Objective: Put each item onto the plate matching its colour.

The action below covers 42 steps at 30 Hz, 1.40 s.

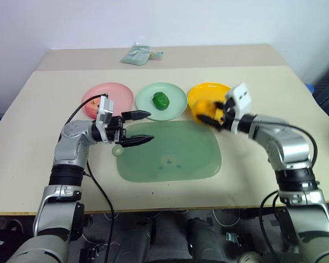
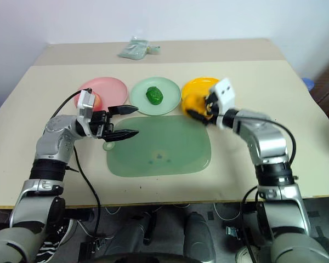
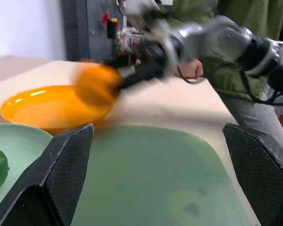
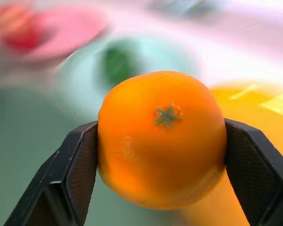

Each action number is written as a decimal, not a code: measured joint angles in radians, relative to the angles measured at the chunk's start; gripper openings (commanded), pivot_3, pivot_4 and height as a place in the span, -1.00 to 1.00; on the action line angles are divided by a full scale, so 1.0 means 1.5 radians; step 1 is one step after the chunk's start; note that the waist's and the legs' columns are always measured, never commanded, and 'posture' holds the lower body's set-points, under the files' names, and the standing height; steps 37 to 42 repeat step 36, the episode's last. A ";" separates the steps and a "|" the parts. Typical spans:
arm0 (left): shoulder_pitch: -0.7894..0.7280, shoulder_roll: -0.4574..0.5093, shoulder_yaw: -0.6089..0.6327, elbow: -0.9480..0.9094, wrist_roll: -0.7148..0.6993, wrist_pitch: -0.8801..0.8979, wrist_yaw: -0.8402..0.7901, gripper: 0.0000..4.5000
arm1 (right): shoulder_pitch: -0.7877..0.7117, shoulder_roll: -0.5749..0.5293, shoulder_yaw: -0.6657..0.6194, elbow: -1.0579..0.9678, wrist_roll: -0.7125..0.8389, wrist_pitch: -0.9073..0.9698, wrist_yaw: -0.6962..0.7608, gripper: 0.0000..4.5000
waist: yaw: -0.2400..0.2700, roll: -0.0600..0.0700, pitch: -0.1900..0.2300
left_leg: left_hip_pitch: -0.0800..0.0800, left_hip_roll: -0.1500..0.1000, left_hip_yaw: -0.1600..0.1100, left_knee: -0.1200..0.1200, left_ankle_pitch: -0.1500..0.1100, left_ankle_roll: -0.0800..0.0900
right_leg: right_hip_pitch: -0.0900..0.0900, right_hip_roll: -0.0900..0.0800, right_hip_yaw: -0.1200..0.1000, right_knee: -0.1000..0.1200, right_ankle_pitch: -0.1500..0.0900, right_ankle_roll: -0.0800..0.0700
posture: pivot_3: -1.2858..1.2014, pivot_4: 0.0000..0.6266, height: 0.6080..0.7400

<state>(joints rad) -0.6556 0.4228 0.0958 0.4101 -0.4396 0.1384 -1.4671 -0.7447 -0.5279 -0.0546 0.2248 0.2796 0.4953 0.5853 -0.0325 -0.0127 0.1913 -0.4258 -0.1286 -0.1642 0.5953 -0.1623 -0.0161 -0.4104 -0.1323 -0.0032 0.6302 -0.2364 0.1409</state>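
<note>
My right gripper is shut on the round orange fruit and holds it over the near rim of the yellow-orange plate. The bumpy dark green vegetable lies on the pale mint green plate. On the pink plate rests the red-pink apple, partly hidden behind my left wrist. My left gripper is open and holds nothing. It points right, above the left end of the green board, just in front of the pink and green plates.
A large pale green board with a handle hole lies in front of the plates. A folded pale green cloth sits at the table's far edge. In the left wrist view a person in green clothing stands past the table's right side.
</note>
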 measured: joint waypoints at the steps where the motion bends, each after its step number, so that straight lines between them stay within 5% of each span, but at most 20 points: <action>1: 0.000 -0.004 0.000 0.000 -0.003 -0.002 0.006 1.00 | -0.022 0.004 0.000 0.049 -0.020 -0.035 -0.019 0.44 | 0.000 0.000 0.000 | 0.000 0.000 0.000 0.000 0.000 0.000 | 0.000 0.000 0.000 0.000 0.000 0.000 | 0.03 -0.52 1.00; 5: 0.000 -0.018 -0.003 0.002 -0.002 -0.028 0.024 1.00 | -0.091 0.046 0.011 0.266 -0.085 -0.153 -0.074 0.44 | -0.006 0.000 0.000 | 0.000 0.000 0.000 0.000 0.000 0.000 | 0.000 0.000 0.000 0.000 0.000 0.000 | 0.03 -0.52 1.00; 8: 0.000 -0.019 -0.008 0.013 0.016 -0.060 0.048 1.00 | -0.121 0.071 0.018 0.406 -0.109 -0.221 -0.087 0.98 | -0.009 0.000 0.000 | 0.000 0.000 0.000 -0.001 0.000 0.000 | -0.001 0.000 0.000 0.000 0.000 0.000 | 0.03 -0.52 1.00; 17: 0.000 -0.019 -0.008 0.036 0.031 -0.128 0.081 1.00 | -0.174 0.076 -0.013 0.502 -0.110 -0.298 -0.075 0.98 | -0.008 0.000 0.000 | 0.000 0.000 0.000 -0.001 0.000 -0.001 | -0.001 0.000 0.001 0.001 0.000 0.000 | 0.03 -0.52 1.00; 20: 0.003 -0.017 -0.008 0.039 0.030 -0.131 0.078 1.00 | -0.135 0.076 -0.036 0.427 -0.072 -0.296 -0.030 0.98 | -0.008 0.000 0.000 | 0.000 0.000 0.000 -0.001 0.000 -0.001 | -0.001 0.000 0.001 0.001 0.000 0.000 | 0.03 -0.52 1.00; 30: -0.004 0.039 0.005 0.117 0.025 -0.152 0.031 1.00 | 0.273 -0.061 -0.049 -0.270 0.201 -0.106 0.258 0.98 | -0.005 0.001 0.000 | 0.000 0.000 0.000 0.000 0.000 0.000 | 0.000 0.000 0.001 0.000 0.000 0.000 | 0.03 -0.52 1.00; 42: -0.004 0.042 0.004 0.124 0.026 -0.157 0.021 1.00 | 0.330 -0.068 -0.042 -0.363 0.197 -0.086 0.242 0.98 | -0.004 0.001 0.000 | 0.000 0.001 0.001 0.000 0.000 0.000 | 0.000 0.000 0.001 0.000 0.000 -0.001 | 0.03 -0.52 1.00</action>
